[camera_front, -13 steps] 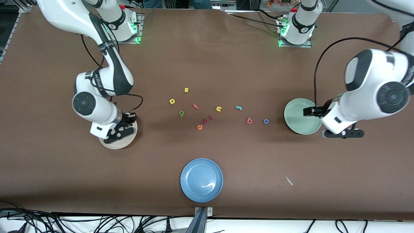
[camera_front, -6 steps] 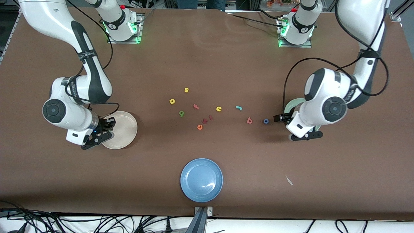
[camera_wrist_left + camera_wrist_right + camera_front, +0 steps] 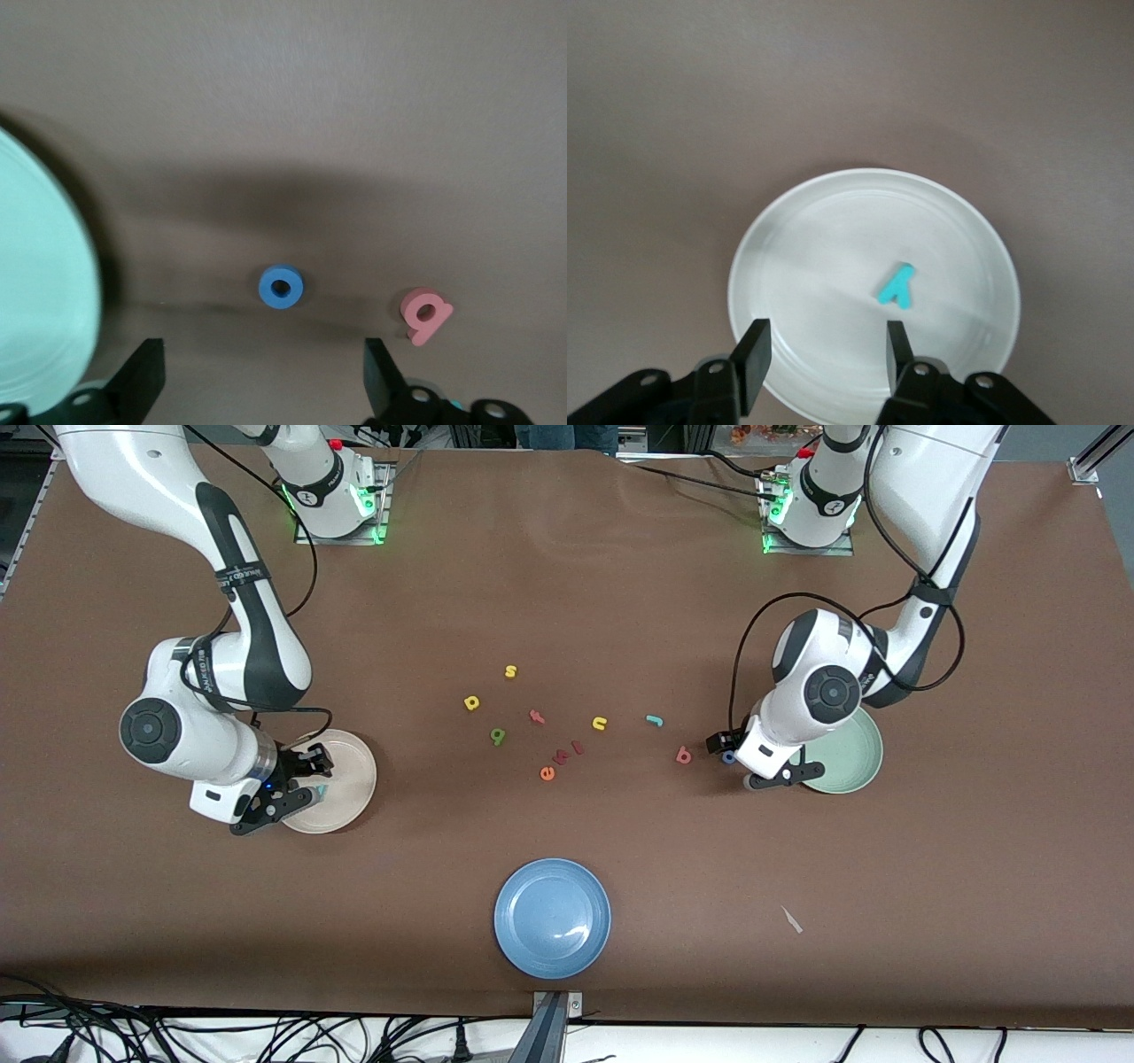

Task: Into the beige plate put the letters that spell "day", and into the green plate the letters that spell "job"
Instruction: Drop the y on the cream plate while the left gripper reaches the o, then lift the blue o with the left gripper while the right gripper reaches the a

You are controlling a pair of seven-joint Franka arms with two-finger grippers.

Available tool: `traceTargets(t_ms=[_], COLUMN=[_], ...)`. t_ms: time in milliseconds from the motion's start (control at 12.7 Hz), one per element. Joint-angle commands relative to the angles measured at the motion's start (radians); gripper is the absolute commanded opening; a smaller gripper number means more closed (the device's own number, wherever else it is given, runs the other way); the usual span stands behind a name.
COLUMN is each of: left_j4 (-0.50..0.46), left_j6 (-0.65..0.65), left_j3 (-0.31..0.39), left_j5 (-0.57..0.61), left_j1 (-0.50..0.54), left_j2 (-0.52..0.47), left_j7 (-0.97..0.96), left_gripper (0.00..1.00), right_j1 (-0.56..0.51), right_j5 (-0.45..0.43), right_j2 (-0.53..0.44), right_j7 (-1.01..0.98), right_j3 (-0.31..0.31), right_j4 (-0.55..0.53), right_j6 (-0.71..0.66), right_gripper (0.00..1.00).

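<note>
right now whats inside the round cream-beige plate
One small teal foam "y" lies inside the round cream-beige plate. The open right gripper over the plate's rim covers a strip of it; nothing else shows there.

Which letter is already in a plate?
Only the teal y, lying in the beige plate under the right gripper. Every other letter lies on the table.

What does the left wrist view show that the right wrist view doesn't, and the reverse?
Left wrist only: the blue "o" and red "b" on the table, the green plate's edge, and the open left gripper over the "o". Right wrist only: the beige plate with the teal "y" lying in it, under the open right gripper. Both: bare brown table.
</note>
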Motion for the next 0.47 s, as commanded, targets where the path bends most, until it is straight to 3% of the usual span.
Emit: traceTargets(t_ms=[0,237,394], left_j4=[-0.019,-0.011,-0.008], left_j6=[0.061,0.098,0.098], left_j3=[0.009,0.01,0.01], left_j5=[-0.017,-0.014,0.017], left_j1=[-0.014,-0.016,-0.016], left_j2=[0.018,0.046,0.054], left_j7=[-0.006,-0.004,-0.006], left_gripper=[0.87,0.7,0.68], right_j1=[0.039,0.113,0.173], right_j5=[0.021,0.019,0.013], right_j2=[0.005,-0.007,-0.027], right_j7=[0.142,0.311,0.423], right_j3=[0.024,0.027,0.031], right_j4=[0.019,-0.005,-0.028], right_j6=[-0.015,-0.006,0.014], right_gripper=[0.63,0.63,0.64])
